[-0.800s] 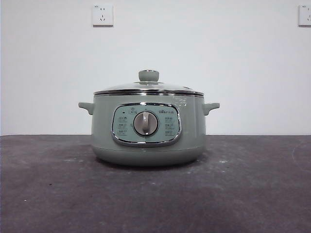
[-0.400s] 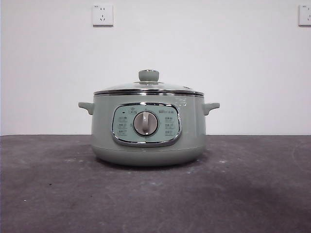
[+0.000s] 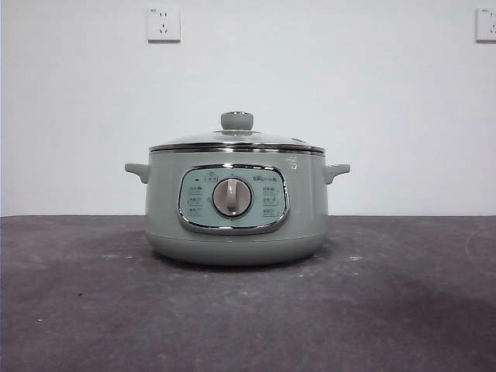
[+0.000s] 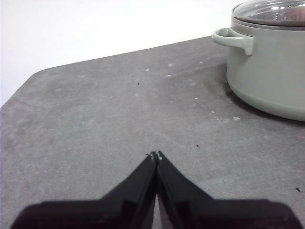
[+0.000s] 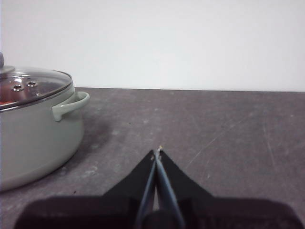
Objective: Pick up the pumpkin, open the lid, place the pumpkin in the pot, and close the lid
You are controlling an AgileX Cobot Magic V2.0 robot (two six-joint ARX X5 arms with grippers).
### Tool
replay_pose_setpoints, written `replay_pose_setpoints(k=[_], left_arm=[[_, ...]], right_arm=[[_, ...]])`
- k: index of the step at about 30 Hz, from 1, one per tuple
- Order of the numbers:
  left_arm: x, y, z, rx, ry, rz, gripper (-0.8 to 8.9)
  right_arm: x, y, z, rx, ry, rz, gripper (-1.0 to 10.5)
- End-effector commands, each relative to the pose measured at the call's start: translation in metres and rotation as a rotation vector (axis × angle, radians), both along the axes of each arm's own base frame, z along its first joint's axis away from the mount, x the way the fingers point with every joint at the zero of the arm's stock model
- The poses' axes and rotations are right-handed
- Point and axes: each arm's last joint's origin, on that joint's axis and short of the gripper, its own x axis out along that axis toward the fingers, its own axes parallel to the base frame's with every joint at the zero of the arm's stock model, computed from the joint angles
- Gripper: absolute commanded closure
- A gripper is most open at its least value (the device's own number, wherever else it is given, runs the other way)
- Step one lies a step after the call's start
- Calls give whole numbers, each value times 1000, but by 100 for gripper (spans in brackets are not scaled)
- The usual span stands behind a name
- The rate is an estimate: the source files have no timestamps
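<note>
The pale sage-green pot stands mid-table with its dial facing the front camera. The glass lid with its green knob sits closed on the pot. Through the glass an orange-red patch of the pumpkin shows inside the pot, and the pumpkin shows the same way in the left wrist view. My left gripper is shut and empty over bare table, away from one pot handle. My right gripper is shut and empty, off the other handle. Neither arm appears in the front view.
Dark grey table runs to a white wall with two sockets. The table's rounded corner edge shows in the left wrist view.
</note>
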Motion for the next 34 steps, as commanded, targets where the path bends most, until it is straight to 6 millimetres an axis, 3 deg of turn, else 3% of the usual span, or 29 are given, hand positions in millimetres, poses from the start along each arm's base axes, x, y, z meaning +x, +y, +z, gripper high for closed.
replay_pose_setpoints(k=[1, 10, 34], left_arm=[[1, 0, -5, -5, 14, 6, 817], [1, 0, -5, -5, 13, 6, 817], [1, 0, -5, -5, 12, 6, 817]], right_arm=[[0, -1, -8, 19, 46, -22, 946], [-1, -1, -20, 30, 166, -31, 946], [-1, -1, -20, 73, 172, -36, 946]])
